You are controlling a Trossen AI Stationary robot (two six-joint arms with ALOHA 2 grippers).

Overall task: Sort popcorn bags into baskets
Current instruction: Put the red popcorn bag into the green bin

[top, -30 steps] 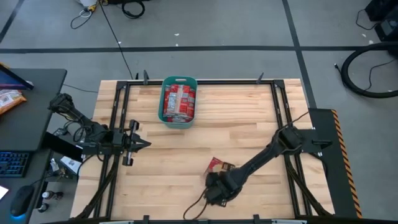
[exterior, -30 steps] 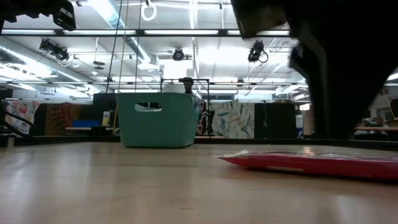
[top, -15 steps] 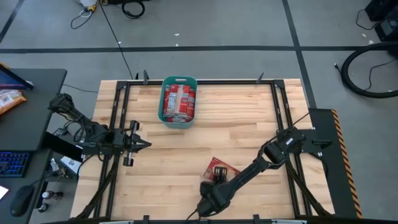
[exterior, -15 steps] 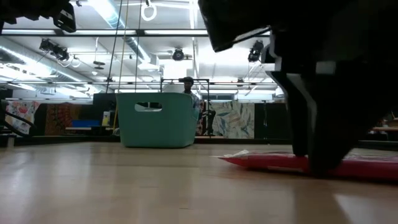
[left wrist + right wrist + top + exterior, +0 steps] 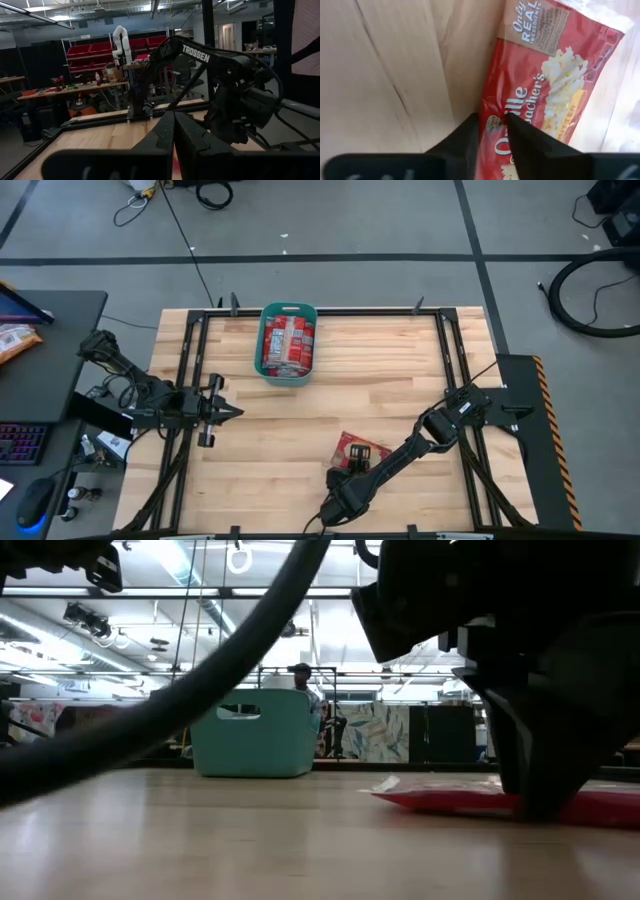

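Observation:
One red popcorn bag (image 5: 362, 450) (image 5: 440, 800) (image 5: 545, 75) lies flat on the wooden table, near the near edge. My right gripper (image 5: 345, 478) (image 5: 491, 119) stands at the bag's near end, closing on it. The teal basket (image 5: 288, 308) (image 5: 250, 735) stands at the far edge and holds several red packets (image 5: 288, 343). My left gripper (image 5: 225, 412) (image 5: 174, 130) waits shut above the table's left side, touching nothing. My right gripper is closing on the popcorn bag at a long edge near its near end (image 5: 492, 107). One finger (image 5: 467, 132) is on the wood beside the edge and the other (image 5: 520, 132) is over the red print. The fingers slant down from the near side. The bag lies flat on the table.
Black frame rails (image 5: 190, 380) run along the table's left, right and far sides. A dark cable (image 5: 200, 690) hangs across the foreground of the low view. A desk with a keyboard (image 5: 20, 445) and an orange packet (image 5: 15, 340) stands left of the table.
My right gripper has come down from above onto the bag's near end, shifting a little toward the near edge. The bag has slid slightly toward the table's right, staying flat.

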